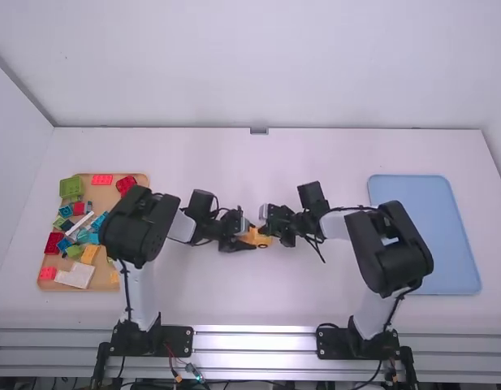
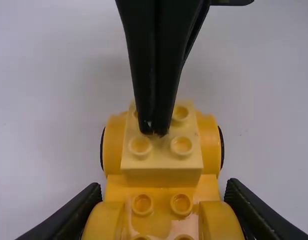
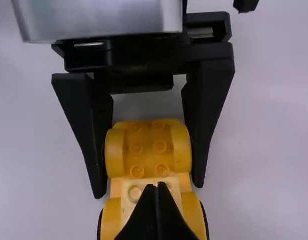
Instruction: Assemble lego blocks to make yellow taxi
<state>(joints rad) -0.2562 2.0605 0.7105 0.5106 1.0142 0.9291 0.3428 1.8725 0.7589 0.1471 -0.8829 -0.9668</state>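
Tan tray [image 1: 102, 197] of loose mixed blocks: well left of the yellow car base [image 3: 148, 150]. Left gripper [image 1: 250, 240]: at the car base's left end, 2 fingers clamped on its sides. Pale yellow block [image 2: 161, 161]: on top of the car base. Right gripper [image 1: 265, 230]: above the car base, 2 fingers together, tips at the block's top. Blue tray [image 1: 449, 244]: well right of the car base
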